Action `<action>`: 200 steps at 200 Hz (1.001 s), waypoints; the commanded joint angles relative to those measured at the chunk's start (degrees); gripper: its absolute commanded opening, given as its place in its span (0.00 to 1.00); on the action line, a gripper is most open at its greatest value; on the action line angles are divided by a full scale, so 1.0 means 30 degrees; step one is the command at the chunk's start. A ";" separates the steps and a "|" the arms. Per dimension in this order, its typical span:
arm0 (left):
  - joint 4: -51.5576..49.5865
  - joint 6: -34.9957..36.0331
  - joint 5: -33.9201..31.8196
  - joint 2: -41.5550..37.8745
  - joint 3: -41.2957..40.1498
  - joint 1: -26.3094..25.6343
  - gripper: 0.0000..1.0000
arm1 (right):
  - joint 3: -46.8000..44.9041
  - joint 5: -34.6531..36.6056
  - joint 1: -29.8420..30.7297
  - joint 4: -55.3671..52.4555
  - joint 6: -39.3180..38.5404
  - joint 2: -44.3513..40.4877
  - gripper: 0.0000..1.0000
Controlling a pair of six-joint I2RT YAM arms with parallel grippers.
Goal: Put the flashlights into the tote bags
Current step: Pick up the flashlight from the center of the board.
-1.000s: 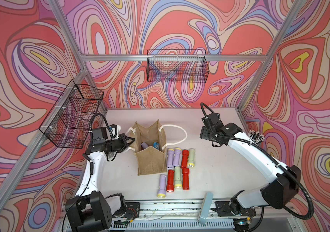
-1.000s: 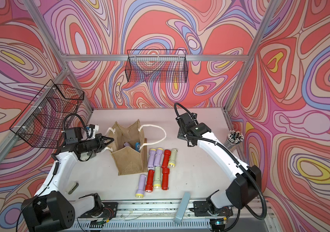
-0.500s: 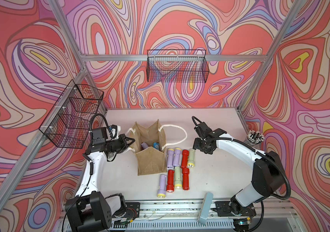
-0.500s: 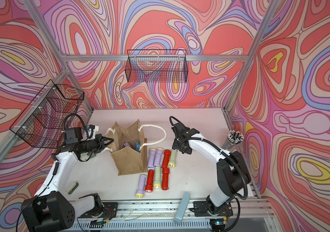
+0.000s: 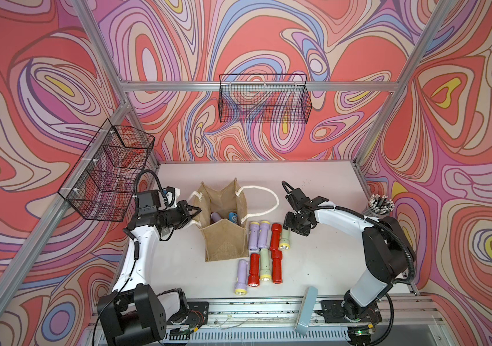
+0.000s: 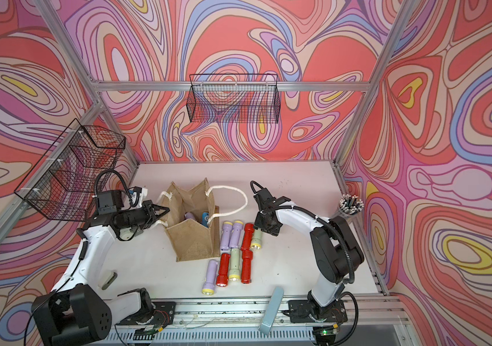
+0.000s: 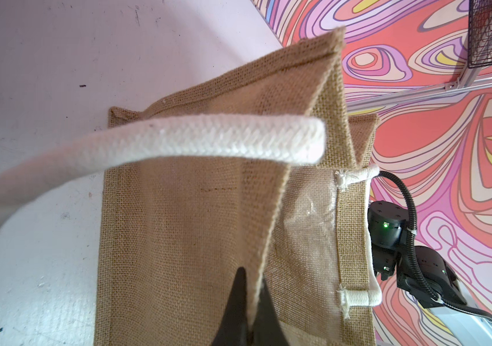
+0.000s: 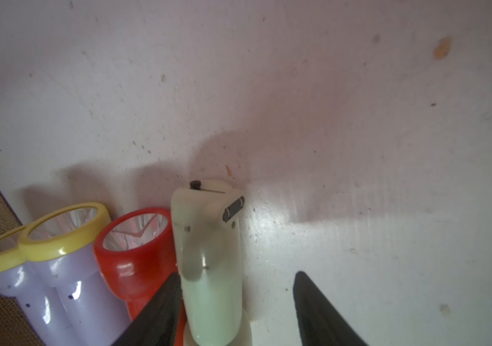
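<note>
Toward the left half of the table (image 5: 313,185), a tan burlap tote bag (image 5: 223,239) stands upright with its mouth open, as both top views show (image 6: 194,242). Inside it are a lilac flashlight (image 5: 215,216) and a blue flashlight (image 5: 232,216), side by side; whether anything lies under them cannot be told. A white rope handle (image 5: 264,197) droops from the bag's right wall onto the table.

The left gripper (image 5: 198,209) is fully closed on the rim of the bag's left wall. In the left wrist view its fingers (image 7: 235,305) clamp the burlap edge from both sides.

Just beside the bag's right wall, eight flashlights lie on the table in two rows of four. The row nearer the back edge holds two lilac flashlights (image 5: 258,236), a red flashlight (image 5: 275,236) and, at the right end, a pale green flashlight (image 5: 284,241). The right gripper (image 5: 291,232) is down over that pale green flashlight (image 8: 208,269). Its jaws stand apart and straddle the handle, one finger close against the side by the red flashlight and the other clear over bare table, so it holds nothing.

The front row (image 5: 259,269) runs lilac, red, pale green, red.

At the table's right edge a clear cup (image 5: 379,205) holds grey rods. Two black wire baskets hang on the walls, one above the back edge (image 5: 264,102) and one above the left edge (image 5: 107,170).
</note>
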 commanded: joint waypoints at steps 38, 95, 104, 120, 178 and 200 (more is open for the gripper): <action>-0.0518 0.0435 -0.0352 0.0299 0.0454 0.0222 0.00 | -0.0380 -0.0356 0.0005 0.0818 -0.0065 0.0744 0.61; -0.0508 0.0381 -0.0367 0.0415 0.0466 0.0236 0.00 | -0.0468 0.0939 0.0002 -0.0201 -0.0474 0.1792 0.59; -0.0507 0.0379 -0.0369 0.0444 0.0469 0.0228 0.00 | -0.0526 0.0966 -0.0007 -0.0139 -0.0474 0.1840 0.58; -0.0512 0.0381 -0.0363 0.0511 0.0512 0.0219 0.00 | -0.0475 0.0973 -0.0004 -0.0135 -0.0502 0.2015 0.57; -0.0564 0.0407 -0.0360 0.0640 0.0498 0.0230 0.00 | -0.0351 0.1291 -0.0005 -0.0660 -0.0736 0.2745 0.42; -0.0549 0.0394 -0.0309 0.0678 0.0541 0.0235 0.00 | -0.0596 0.1790 0.0006 -0.0998 -0.0844 0.2788 0.39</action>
